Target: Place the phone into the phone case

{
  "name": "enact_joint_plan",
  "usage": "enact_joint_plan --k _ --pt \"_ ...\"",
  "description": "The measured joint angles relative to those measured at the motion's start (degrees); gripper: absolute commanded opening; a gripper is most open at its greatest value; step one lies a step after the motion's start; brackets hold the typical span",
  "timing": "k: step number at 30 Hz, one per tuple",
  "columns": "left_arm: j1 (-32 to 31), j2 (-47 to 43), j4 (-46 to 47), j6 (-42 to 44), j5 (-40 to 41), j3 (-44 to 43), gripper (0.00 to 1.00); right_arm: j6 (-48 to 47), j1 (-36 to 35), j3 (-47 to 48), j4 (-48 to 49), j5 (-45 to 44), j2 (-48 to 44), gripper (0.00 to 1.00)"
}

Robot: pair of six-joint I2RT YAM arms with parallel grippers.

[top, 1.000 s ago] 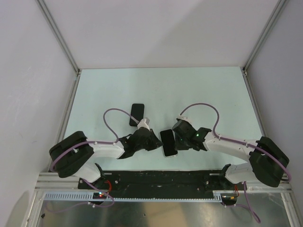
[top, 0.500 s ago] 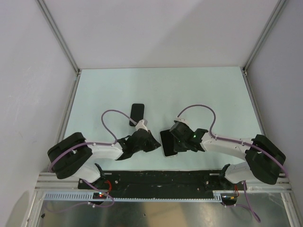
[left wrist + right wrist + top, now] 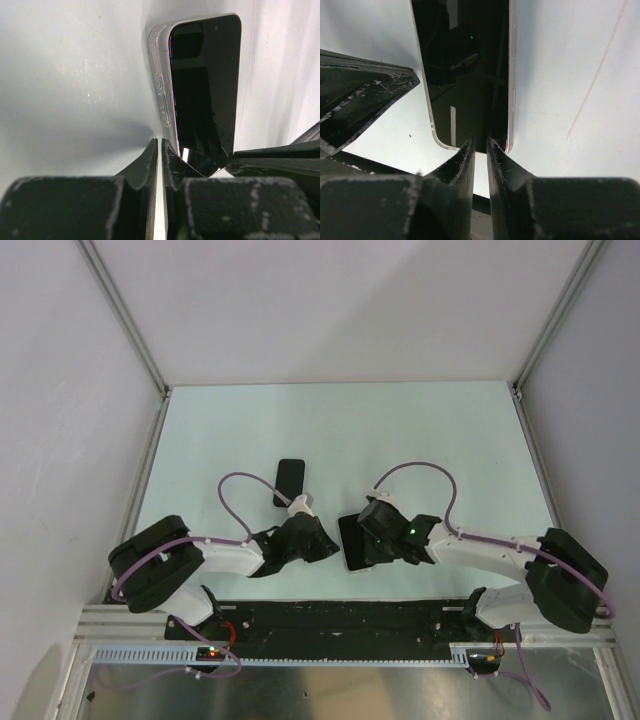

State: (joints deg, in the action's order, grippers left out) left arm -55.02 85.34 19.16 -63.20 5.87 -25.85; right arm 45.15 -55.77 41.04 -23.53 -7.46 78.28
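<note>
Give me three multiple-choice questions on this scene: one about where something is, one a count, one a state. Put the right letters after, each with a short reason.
1. Where does the phone lie?
A. between the left gripper and the right gripper
B. against the back wall
C. on an arm's base

2. How many dark flat slabs lie on the table in the top view?
A. one
B. two
C. four

3. How do the left gripper's fingers stand?
A. spread wide
B. nearly together
C. out of view

Answers:
1 A, the top view shows the phone between the two gripper tips.
2 B, there is the phone plus a black slab farther back.
3 B, the left wrist view shows only a thin slit between them.
</note>
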Motion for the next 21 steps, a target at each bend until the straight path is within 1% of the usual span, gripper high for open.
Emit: enact_joint_plan --k 4,8,16,21 --pt "0.0 0.0 0.0 0.0 -0.02 0.0 0.1 -0.24 0.5 0.0 -2.71 -1.81 -5.31 0.29" --pt "0.0 0.0 0.0 0.0 -0.02 0.0 0.1 -0.92 2.1 -0.02 -4.11 -2.78 -8.74 0.31" --pt "0.0 0.31 -0.02 0.02 -0.07 -0.46 0.1 -3.8 4.07 -1.84 -3.43 -1.51 -6.34 0.31" --pt "0.02 0.68 0.0 0.07 -0.07 -0.87 0.1 -5.18 4.96 -2.43 -1.57 0.09 -4.02 0.29"
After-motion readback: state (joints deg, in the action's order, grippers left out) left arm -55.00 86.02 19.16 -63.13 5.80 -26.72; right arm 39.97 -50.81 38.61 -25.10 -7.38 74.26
